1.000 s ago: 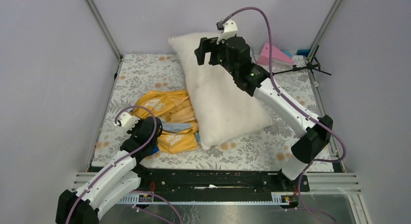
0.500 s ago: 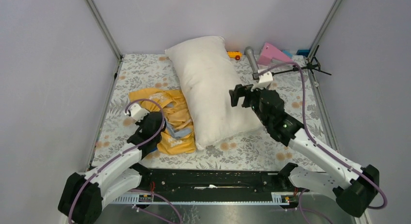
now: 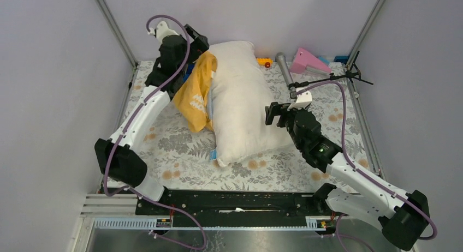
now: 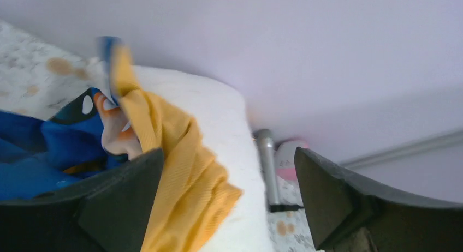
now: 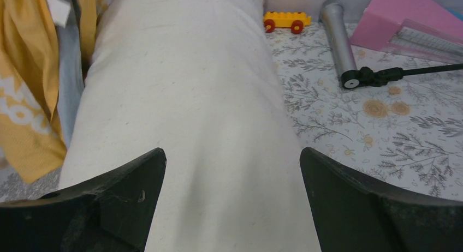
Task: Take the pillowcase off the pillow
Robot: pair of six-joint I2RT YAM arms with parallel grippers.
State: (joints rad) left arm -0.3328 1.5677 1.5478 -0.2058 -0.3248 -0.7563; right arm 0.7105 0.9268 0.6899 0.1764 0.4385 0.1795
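Against the pillow (image 3: 240, 110) hangs the pillowcase (image 3: 197, 94), touching the spread left claw (image 4: 227, 154); the right claw (image 5: 232, 151) gapes.

The pillowcase (image 3: 196, 94) has just been let go by the raised left tool (image 3: 195, 42) against the pillow (image 3: 240, 99), with the right tool (image 3: 274, 113) at its right edge.

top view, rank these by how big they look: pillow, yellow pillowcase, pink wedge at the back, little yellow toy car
1. pillow, by far the largest
2. pillowcase, bunched up, so it shows less than its full spread
3. pink wedge
4. yellow toy car, the smallest

The gaps are clear, with no close calls.
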